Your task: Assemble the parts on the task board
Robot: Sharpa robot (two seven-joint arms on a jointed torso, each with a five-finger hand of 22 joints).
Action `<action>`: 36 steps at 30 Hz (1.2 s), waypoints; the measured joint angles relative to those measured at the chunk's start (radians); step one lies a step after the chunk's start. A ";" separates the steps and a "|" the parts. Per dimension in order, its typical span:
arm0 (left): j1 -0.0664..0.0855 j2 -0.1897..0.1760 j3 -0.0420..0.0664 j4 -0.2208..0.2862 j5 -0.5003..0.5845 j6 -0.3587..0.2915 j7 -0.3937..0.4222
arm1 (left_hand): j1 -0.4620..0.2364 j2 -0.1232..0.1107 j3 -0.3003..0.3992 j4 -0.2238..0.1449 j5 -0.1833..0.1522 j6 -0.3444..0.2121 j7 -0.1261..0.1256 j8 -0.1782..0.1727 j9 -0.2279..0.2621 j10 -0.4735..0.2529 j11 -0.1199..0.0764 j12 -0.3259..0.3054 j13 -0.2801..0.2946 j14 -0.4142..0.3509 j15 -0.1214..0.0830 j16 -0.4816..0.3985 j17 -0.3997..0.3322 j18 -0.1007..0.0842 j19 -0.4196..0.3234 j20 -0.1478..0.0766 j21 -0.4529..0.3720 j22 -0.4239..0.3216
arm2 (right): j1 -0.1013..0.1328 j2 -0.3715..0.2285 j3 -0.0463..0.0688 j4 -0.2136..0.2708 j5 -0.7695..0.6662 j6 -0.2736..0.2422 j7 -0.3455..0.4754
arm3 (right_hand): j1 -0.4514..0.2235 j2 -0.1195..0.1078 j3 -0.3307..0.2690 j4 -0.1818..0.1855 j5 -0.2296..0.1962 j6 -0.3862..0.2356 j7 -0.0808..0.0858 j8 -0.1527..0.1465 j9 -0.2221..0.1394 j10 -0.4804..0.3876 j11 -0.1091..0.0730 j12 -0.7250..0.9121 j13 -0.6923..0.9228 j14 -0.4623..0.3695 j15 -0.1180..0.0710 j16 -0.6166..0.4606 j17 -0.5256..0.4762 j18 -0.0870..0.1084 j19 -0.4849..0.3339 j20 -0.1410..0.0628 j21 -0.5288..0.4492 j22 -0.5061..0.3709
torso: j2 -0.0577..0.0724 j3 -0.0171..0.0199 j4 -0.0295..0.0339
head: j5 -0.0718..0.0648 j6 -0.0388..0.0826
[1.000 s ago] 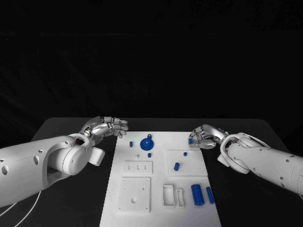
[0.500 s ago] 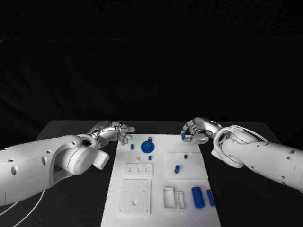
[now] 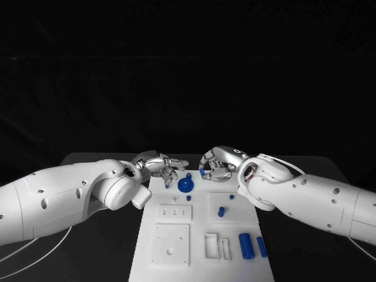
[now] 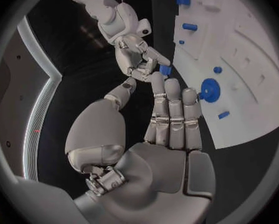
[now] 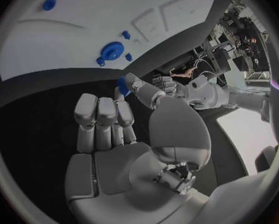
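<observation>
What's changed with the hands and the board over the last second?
Both hands moved inward over the far end of the white board. The right robot hand, pinching a small blue part, travelled further, closing toward the left robot hand. The blue wheel and the other parts kept their places.

**Both hands close in over the board's far end**

The right hand (image 3: 218, 164), pinching a small blue part (image 5: 122, 86), has travelled from the task board's (image 3: 201, 244) far right corner inward to a spot just beyond the round blue disc (image 3: 185, 185). The left hand (image 3: 161, 165) has moved from the table beside the board's far left corner inward over that corner, so the two hands now nearly meet.
</observation>
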 measured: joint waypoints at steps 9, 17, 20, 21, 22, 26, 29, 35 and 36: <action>0.000 0.033 -0.003 -0.014 -0.046 0.005 -0.067 | -0.026 -0.011 0.023 0.061 0.000 0.014 0.007 -0.009 0.001 -0.085 0.010 0.009 0.025 -0.049 0.020 -0.025 -0.025 0.000 -0.033 0.010 -0.021 -0.013 | -0.010 0.035 0.000 0.021 -0.041 -0.011 -0.058 | 0.000 0.000 0.008 -0.003 0.000 0.000 0.000 0.000 0.000 0.004 -0.004 0.004 0.000 0.002 -0.002 0.000 0.000 0.000 0.004 -0.004 0.000 0.000 | -0.014 0.0012 0.0040 | 0.005 -0.005; 0.000 0.037 -0.007 -0.017 -0.080 -0.001 -0.115 | -0.030 -0.015 0.035 0.085 0.000 0.003 0.018 -0.021 -0.001 -0.118 0.025 -0.011 0.020 -0.073 0.034 -0.060 -0.057 -0.007 -0.056 0.016 -0.042 -0.026 | -0.013 0.039 -0.001 0.046 -0.066 -0.020 -0.092 | 0.000 0.000 0.017 -0.006 -0.001 0.000 0.000 0.000 0.000 0.004 -0.004 0.004 0.000 0.002 -0.002 0.000 0.000 0.000 0.004 -0.004 0.000 0.000 | -0.017 0.0017 0.0057 | 0.021 -0.001; 0.000 0.039 -0.008 -0.018 -0.090 -0.003 -0.129 | -0.030 -0.015 0.035 0.091 0.000 0.003 0.018 -0.021 -0.001 -0.118 0.025 -0.011 0.020 -0.073 0.034 -0.060 -0.060 -0.007 -0.056 0.016 -0.042 -0.028 | -0.014 0.038 -0.001 0.053 -0.070 -0.023 -0.098 | 0.000 0.000 0.020 -0.003 -0.001 0.000 0.000 0.000 0.000 0.004 -0.004 0.004 0.000 0.002 -0.002 0.000 0.000 0.000 0.004 -0.003 0.000 0.000 | -0.017 0.0019 0.0052 | 0.021 -0.003; 0.000 0.039 -0.009 -0.019 -0.093 -0.003 -0.132 | -0.030 -0.015 0.035 0.096 0.000 0.003 0.018 -0.021 -0.001 -0.118 0.025 -0.013 0.020 -0.073 0.034 -0.060 -0.061 -0.007 -0.056 0.016 -0.042 -0.028 | -0.015 0.037 -0.001 0.055 -0.071 -0.024 -0.099 | 0.000 0.000 0.020 -0.003 -0.001 0.000 0.000 0.000 0.000 0.004 -0.004 0.004 0.000 0.002 -0.002 0.000 0.000 0.000 0.004 -0.003 0.000 0.000 | -0.017 0.0019 0.0051 | 0.022 -0.004; 0.000 0.040 -0.009 -0.020 -0.096 -0.004 -0.136 | -0.030 -0.015 0.035 0.096 0.000 0.003 0.018 -0.021 -0.001 -0.118 0.025 -0.015 0.020 -0.073 0.034 -0.060 -0.061 -0.007 -0.056 0.016 -0.042 -0.028 | -0.015 0.037 -0.001 0.056 -0.072 -0.025 -0.100 | 0.000 0.000 0.022 -0.005 -0.001 0.000 0.000 0.000 0.000 0.004 -0.004 0.004 0.000 0.002 -0.002 0.000 0.000 0.000 0.004 -0.003 0.000 0.000 | -0.017 0.0019 0.0051 | 0.022 -0.006; 0.000 0.045 -0.015 -0.025 -0.106 -0.004 -0.151 | -0.030 -0.015 0.036 0.105 0.000 0.012 0.016 -0.021 0.000 -0.118 0.025 -0.015 0.020 -0.073 0.034 -0.060 -0.063 -0.008 -0.056 0.016 -0.042 -0.029 | -0.016 0.036 -0.001 0.063 -0.075 -0.028 -0.105 | 0.000 0.000 0.023 -0.005 -0.001 0.000 0.000 0.000 0.000 0.004 -0.004 0.007 0.000 0.002 -0.002 0.000 0.000 0.000 0.004 -0.003 0.000 0.000 | -0.016 0.0019 0.0040 | 0.023 -0.009; -0.001 0.048 -0.016 -0.028 -0.112 -0.004 -0.159 | -0.030 -0.015 0.036 0.105 0.000 0.012 0.016 -0.021 0.001 -0.118 0.025 -0.015 0.020 -0.070 0.038 -0.065 -0.065 -0.008 -0.056 0.016 -0.041 -0.029 | -0.017 0.037 -0.001 0.067 -0.076 -0.030 -0.106 | 0.001 -0.002 0.028 -0.006 -0.001 0.000 0.000 0.000 0.000 0.004 -0.004 0.008 0.000 0.002 -0.002 0.000 0.000 0.000 0.004 -0.003 0.000 0.000 | -0.016 0.0016 0.0040 | 0.023 -0.011; -0.001 0.051 -0.017 -0.031 -0.120 -0.004 -0.172 | -0.030 -0.015 0.037 0.111 0.000 0.016 0.013 -0.021 0.002 -0.118 0.025 -0.015 0.020 -0.070 0.038 -0.065 -0.066 -0.009 -0.056 0.016 -0.042 -0.030 | -0.018 0.044 -0.001 0.069 -0.078 -0.031 -0.109 | 0.001 -0.002 0.028 -0.005 -0.001 0.000 0.000 0.000 0.000 0.004 -0.004 0.007 0.000 0.002 -0.002 0.000 0.000 0.000 0.008 -0.007 0.000 0.000 | -0.015 0.0010 0.0039 | 0.022 -0.013; -0.001 0.051 -0.017 -0.031 -0.121 -0.004 -0.174 | -0.030 -0.015 0.037 0.111 0.000 0.016 0.013 -0.021 0.002 -0.118 0.025 -0.015 0.020 -0.070 0.038 -0.065 -0.067 -0.009 -0.056 0.016 -0.042 -0.030 | -0.018 0.046 -0.001 0.069 -0.078 -0.031 -0.109 | 0.001 -0.002 0.028 -0.005 -0.001 0.000 0.000 0.000 0.000 0.004 -0.004 0.007 0.000 0.002 -0.002 0.000 0.000 0.000 0.008 -0.007 0.000 0.000 | -0.015 0.0007 0.0041 | 0.021 -0.013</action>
